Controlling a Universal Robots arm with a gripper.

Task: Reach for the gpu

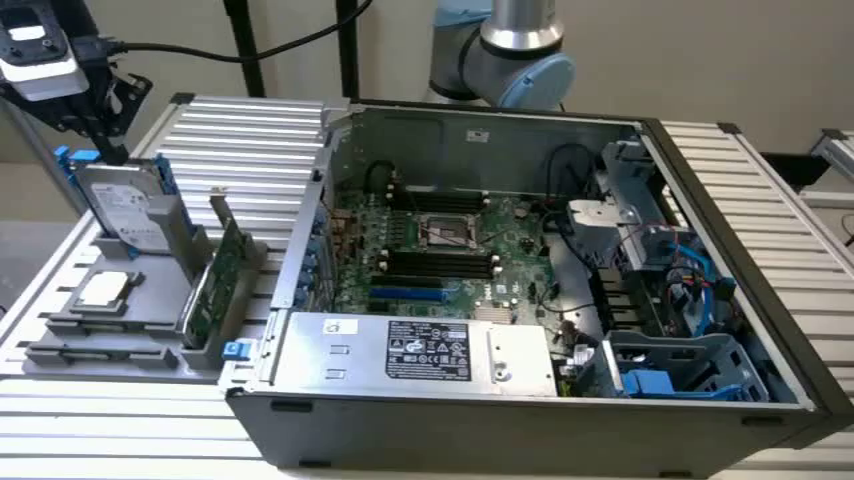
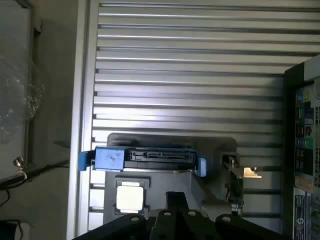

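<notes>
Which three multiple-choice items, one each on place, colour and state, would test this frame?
1. Where is the green card?
A) in the grey holder beside the computer case
B) inside the case
C) flat on the table

2. What colour are the hard drive's side rails?
A) red
B) blue
C) yellow

3. How is the computer case?
A) closed
B) open, its inside showing
C) tipped on its end

Answers:
1 A: the card stands on edge in a holder slot, outside the case.
2 B: blue rails flank the silver drive.
3 B: the motherboard lies in plain sight.
</notes>
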